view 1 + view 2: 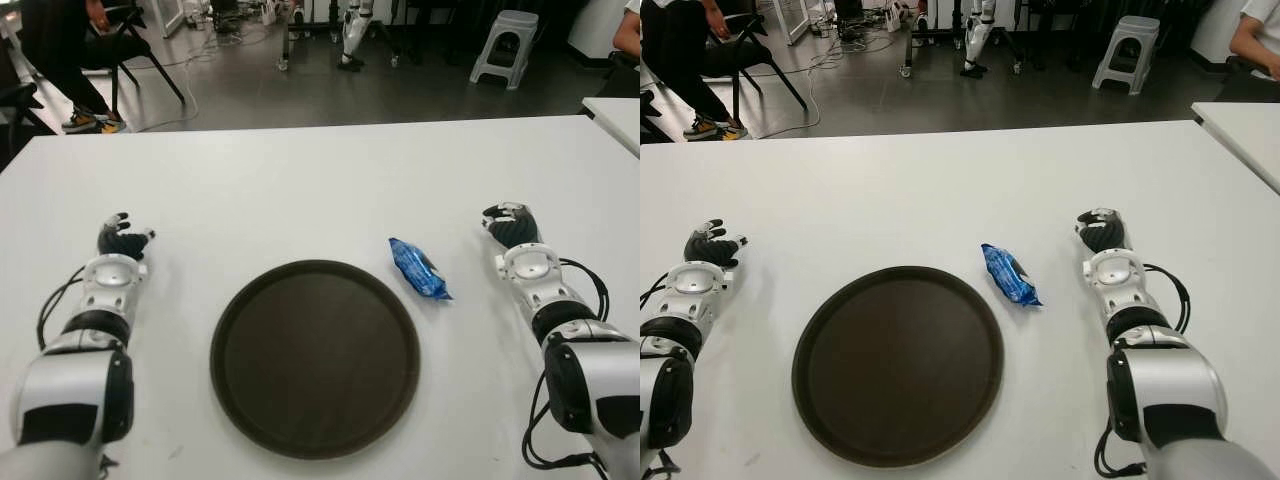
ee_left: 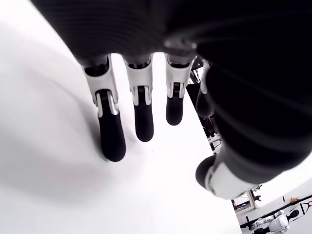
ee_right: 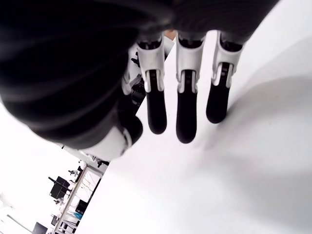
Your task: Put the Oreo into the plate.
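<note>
A blue Oreo packet (image 1: 418, 268) lies on the white table, just off the right rim of a round dark brown plate (image 1: 314, 356). The plate holds nothing. My right hand (image 1: 509, 224) shows to the right of the packet, a short way from it, with its fingers (image 3: 186, 114) loosely curled and nothing in them. My left hand (image 1: 122, 238) shows at the far left of the plate, fingers (image 2: 111, 131) relaxed and holding nothing.
The white table (image 1: 320, 180) stretches back beyond the plate. Behind its far edge are a seated person (image 1: 60, 60), a chair, a grey stool (image 1: 505, 45) and robot legs (image 1: 352, 35). A second white table corner (image 1: 615, 115) shows at the right.
</note>
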Action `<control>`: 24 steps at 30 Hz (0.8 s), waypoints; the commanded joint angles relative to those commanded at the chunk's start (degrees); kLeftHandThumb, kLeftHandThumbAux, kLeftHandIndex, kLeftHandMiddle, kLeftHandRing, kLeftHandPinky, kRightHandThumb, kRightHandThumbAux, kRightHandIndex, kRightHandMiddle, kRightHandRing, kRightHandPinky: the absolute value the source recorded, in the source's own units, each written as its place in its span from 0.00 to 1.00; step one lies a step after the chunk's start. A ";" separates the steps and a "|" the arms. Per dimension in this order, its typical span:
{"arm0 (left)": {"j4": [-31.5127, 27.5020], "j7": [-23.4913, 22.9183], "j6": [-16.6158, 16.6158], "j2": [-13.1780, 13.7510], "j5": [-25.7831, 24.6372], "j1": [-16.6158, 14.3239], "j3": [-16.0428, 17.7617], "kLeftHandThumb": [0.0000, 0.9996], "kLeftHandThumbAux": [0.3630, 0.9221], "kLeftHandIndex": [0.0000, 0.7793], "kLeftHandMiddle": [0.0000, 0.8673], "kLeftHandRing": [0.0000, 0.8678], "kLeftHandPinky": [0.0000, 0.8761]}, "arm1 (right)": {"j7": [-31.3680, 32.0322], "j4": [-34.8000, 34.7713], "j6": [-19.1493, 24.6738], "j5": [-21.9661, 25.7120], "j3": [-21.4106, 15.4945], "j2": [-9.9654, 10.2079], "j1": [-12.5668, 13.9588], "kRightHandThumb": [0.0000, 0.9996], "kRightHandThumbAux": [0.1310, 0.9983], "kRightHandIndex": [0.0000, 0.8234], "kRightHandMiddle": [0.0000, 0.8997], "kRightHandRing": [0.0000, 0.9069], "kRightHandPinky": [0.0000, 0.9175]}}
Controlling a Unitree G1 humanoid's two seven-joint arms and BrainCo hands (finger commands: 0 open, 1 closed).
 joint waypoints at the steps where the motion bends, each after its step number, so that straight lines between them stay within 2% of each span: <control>1: 0.00 0.01 0.02 -0.01 -0.01 -0.01 0.02 0.30 0.68 0.12 0.15 0.19 0.20 | 0.15 -0.01 -0.05 0.10 -0.08 0.00 -0.01 0.49 0.70 0.38 0.29 0.32 0.34; 2: 0.00 0.02 0.03 -0.02 -0.02 -0.01 0.03 0.30 0.68 0.12 0.16 0.19 0.20 | 0.25 -0.01 -0.09 0.16 -0.13 0.01 -0.01 0.36 0.71 0.31 0.26 0.28 0.29; 3: -0.01 0.02 0.05 -0.02 -0.01 -0.02 0.04 0.30 0.68 0.12 0.16 0.19 0.20 | 0.54 -0.03 -0.25 0.31 -0.25 0.01 0.00 0.32 0.71 0.29 0.25 0.27 0.27; 4: -0.01 0.02 0.06 -0.02 -0.01 -0.03 0.04 0.30 0.68 0.12 0.16 0.19 0.20 | 0.72 -0.05 -0.36 0.40 -0.34 0.02 0.01 0.23 0.70 0.23 0.21 0.22 0.22; 8: -0.05 0.12 0.12 -0.04 0.05 -0.11 -0.03 0.30 0.68 0.12 0.16 0.19 0.20 | 2.58 -0.15 -0.95 1.06 -0.91 0.13 0.17 0.06 0.66 0.09 0.09 0.11 0.15; 11: -0.08 0.15 0.20 -0.05 0.04 -0.17 -0.03 0.30 0.69 0.11 0.16 0.19 0.20 | 4.63 -0.12 -0.80 1.17 -0.93 -0.03 0.16 0.02 0.60 0.03 0.03 0.04 0.07; 14: -0.11 0.10 0.08 -0.03 0.03 -0.12 -0.04 0.29 0.69 0.10 0.15 0.18 0.20 | 5.48 -0.12 -0.72 1.05 -0.73 -0.12 0.17 0.01 0.56 0.01 0.01 0.01 0.02; 24: -0.16 0.17 -0.07 0.03 0.26 -0.07 -0.28 0.29 0.68 0.11 0.16 0.19 0.20 | 6.25 -0.42 -1.57 0.57 0.21 -0.02 0.25 0.00 0.43 0.00 0.00 0.00 0.00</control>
